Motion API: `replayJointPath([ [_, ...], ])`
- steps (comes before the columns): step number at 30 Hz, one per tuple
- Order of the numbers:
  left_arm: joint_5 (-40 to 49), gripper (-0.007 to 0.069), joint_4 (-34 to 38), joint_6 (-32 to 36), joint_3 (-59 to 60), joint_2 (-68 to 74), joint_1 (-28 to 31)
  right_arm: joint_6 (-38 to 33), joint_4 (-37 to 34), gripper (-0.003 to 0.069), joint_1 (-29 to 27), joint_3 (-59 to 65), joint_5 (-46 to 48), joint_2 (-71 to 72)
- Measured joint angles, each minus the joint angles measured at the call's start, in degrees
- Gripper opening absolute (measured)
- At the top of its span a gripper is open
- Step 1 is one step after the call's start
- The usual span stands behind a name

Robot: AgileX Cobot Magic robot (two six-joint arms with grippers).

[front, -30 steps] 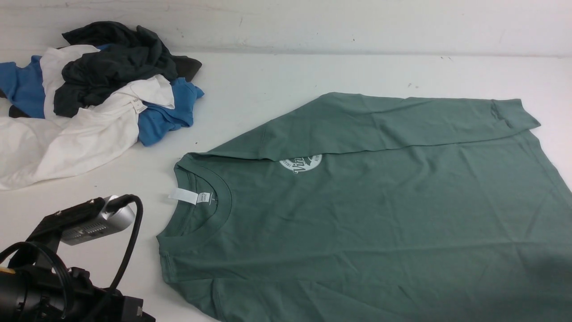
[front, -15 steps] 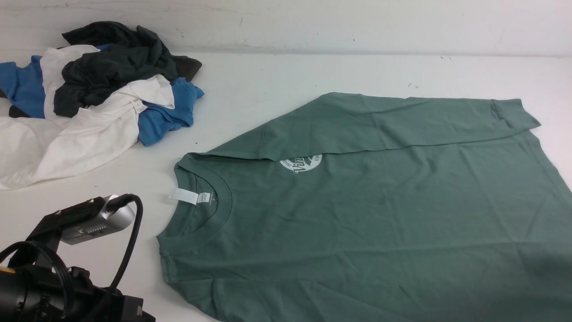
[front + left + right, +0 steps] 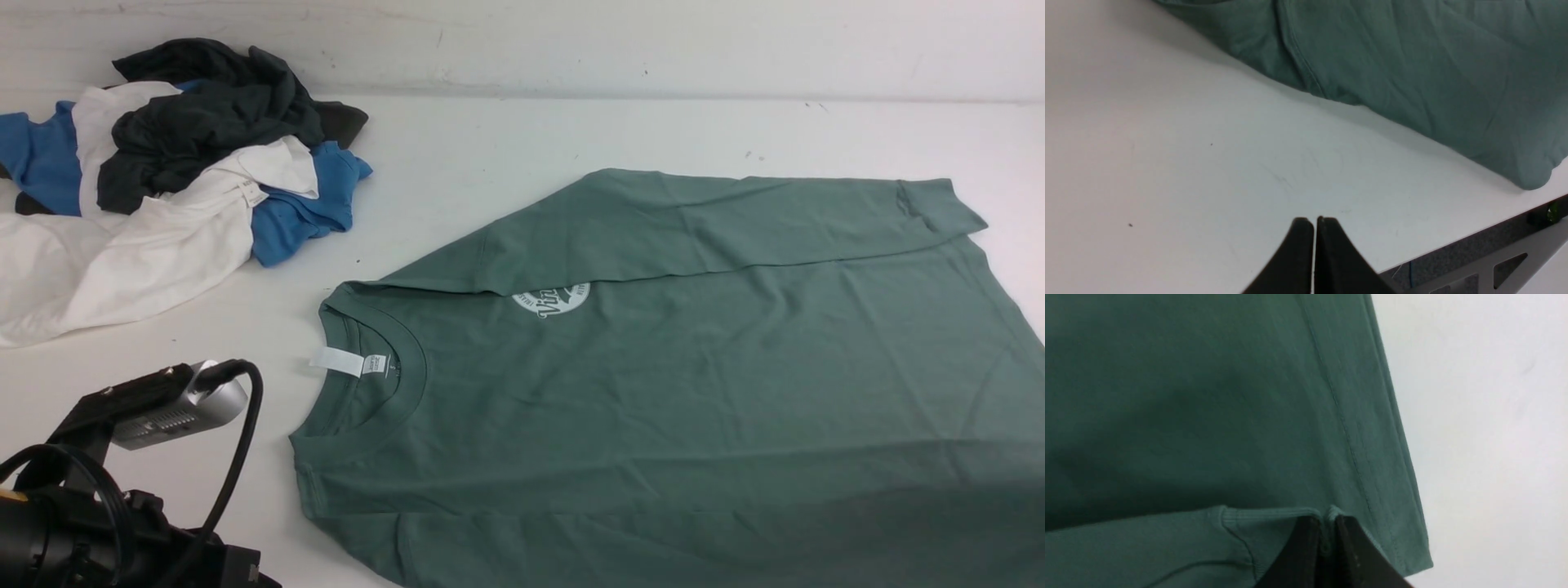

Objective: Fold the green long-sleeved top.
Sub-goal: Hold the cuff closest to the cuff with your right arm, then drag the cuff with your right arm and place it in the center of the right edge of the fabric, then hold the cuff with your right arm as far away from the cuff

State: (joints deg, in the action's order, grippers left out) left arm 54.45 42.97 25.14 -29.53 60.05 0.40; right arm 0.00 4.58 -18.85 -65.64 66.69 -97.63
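The green long-sleeved top (image 3: 694,392) lies spread flat on the white bench (image 3: 490,147), filling the centre and right of the front view, its collar toward the left. One sleeve (image 3: 694,220) is already laid across the upper part of the body and covers part of the round chest logo (image 3: 551,300). A heap of other garments (image 3: 163,180) sits apart in the upper left of the frame. The step in hand looks like the second sleeve. In the right wrist view the right gripper (image 3: 1327,522) has its jaws pinched together on a ridge of green cloth at a ribbed cuff (image 3: 1265,514), close to the stitched hem near the bottom of that frame. The left gripper (image 3: 1314,222) has its jaws pressed together on nothing, over bare bench at the bottom of its view, with the top's edge well above it in the frame. The next move probably calls for lifting the cuff only enough to clear the body, then carrying it across so that this sleeve lies flat beside the other. A thin pinch may slip, and dragging may rumple the smooth panel.
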Motion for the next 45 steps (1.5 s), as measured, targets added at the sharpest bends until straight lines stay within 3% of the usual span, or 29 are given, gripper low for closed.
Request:
replayJointPath([
  [7,-0.2,-0.0004,0.0,0.0,0.0,0.0,0.0,-3.0,-2.2,0.0022,4.5,-17.9,-0.5,-0.4],
  [16,-0.2,-0.0004,0.1,0.0,0.0,0.0,0.0,-3.2,-1.3,0.0040,10.5,-27.2,-8.2,-9.4],
  [23,-0.2,-0.0004,0.1,-0.4,0.0,0.0,0.0,0.8,2.5,0.0226,12.6,-27.2,-16.0,-17.3],
  [25,-0.2,-0.0004,0.1,-0.4,0.0,0.0,0.0,5.5,4.1,0.0335,12.5,-27.3,-18.7,-19.4],
  [28,-0.2,-0.0004,0.2,-0.4,0.0,0.0,0.0,9.2,5.0,0.0406,11.8,-29.6,-20.1,-21.2],
  [33,-0.2,-0.0004,0.6,-0.4,0.0,0.0,0.0,10.5,4.2,0.0435,9.8,-38.1,-20.9,-26.4],
  [37,-1.9,-0.0004,0.9,-0.4,0.0,0.0,0.0,10.7,-1.3,0.0440,7.1,-51.4,-21.5,-36.5],
  [45,-3.7,-0.0004,1.1,-0.4,0.0,0.0,0.0,9.1,-3.8,0.0440,6.2,-61.2,-23.4,-48.0],
])
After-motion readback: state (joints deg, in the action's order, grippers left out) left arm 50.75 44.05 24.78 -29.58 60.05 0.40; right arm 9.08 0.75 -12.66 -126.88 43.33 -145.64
